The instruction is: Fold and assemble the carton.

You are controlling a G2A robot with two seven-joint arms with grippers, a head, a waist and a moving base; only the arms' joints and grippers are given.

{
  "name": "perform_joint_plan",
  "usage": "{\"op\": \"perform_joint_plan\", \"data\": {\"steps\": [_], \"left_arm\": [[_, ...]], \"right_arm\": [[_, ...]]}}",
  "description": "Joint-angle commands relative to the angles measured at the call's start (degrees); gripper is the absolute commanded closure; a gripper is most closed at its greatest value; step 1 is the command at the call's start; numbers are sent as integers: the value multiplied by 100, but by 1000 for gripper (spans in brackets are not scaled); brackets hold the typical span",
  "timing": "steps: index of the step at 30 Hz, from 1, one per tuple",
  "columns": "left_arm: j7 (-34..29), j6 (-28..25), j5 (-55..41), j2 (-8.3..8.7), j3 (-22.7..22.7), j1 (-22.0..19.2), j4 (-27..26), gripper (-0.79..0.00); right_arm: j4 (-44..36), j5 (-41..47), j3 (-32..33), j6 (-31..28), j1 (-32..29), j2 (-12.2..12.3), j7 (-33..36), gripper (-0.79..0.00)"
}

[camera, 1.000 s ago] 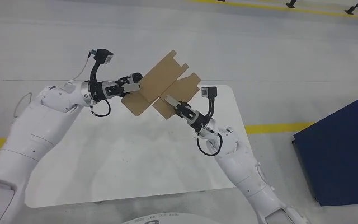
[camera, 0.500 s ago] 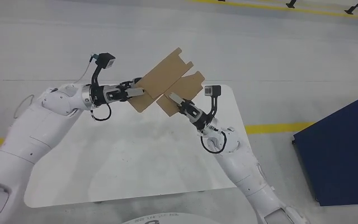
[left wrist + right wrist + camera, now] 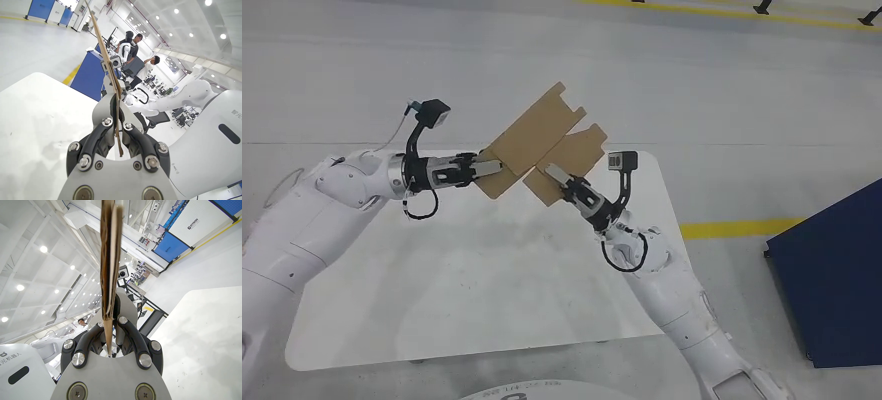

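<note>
While you had both arms up over the far half of the worktop point(image 3: 492, 290), your left claw point(image 3: 485, 167) was clenched on the carton point(image 3: 537, 140) at its left corner. Its wrist view showed the two fingers point(image 3: 100, 113) pressed against the board from either side, with the carton point(image 3: 102, 43) seen edge-on, running away from the claw point(image 3: 116, 98) above the worktop point(image 3: 37, 104). You had the carton flat, not yet folded up, lifted clear of the worktop and tilted. Its notched far end reached out past the worktop's far edge, over the floor. To the right, your right claw point(image 3: 550, 172) was clamped on the carton's near edge, near the left one but apart from it. In its wrist view the claw point(image 3: 111, 306) pinched the carton point(image 3: 110, 247) where the board lay doubled, again edge-on, with the worktop point(image 3: 204, 323) beyond. Farther right, a blue panel point(image 3: 842, 270) stood on the floor, well apart from the worktop.
</note>
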Motion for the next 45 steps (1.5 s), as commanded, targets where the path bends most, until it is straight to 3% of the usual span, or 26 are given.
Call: {"op": "perform_joint_plan", "data": {"steps": [1, 2, 3, 4, 12, 17, 23, 32, 45], "left_arm": [[36, -35, -22, 22, 77, -35, 11, 0], [60, -59, -46, 32, 108, -50, 20, 0], [90, -89, -82, 40, 135, -63, 34, 0], [120, -119, -122, 47, 159, -77, 49, 0], [239, -237, -70, 81, 114, -200, 222, 0], [405, -237, 844, 28, -101, -191, 295, 0], [1311, -237, 2543, -92, -247, -150, 373, 0], [2190, 6, 3997, -203, -381, -32, 214, 0], [2559, 389, 5104, -327, -389, 39, 73, 0]], "right_arm": [[2, -13, 10, 15, 4, -7, -24, 0], [-2, -29, 4, 25, 3, -13, -51, -231], [-7, -35, -2, 29, 1, -19, -82, -730], [-12, -38, -8, 30, 2, -26, -107, -785], [23, -161, 26, 307, 28, -111, -970, -785], [-16, -632, -109, 704, 109, -193, -1654, -785], [10, -1130, -346, 1180, 275, -304, -2322, -785], [175, -1518, -646, 1672, 566, -449, -2758, -785], [346, -1678, -770, 1811, 737, -585, -2853, -785]]}}
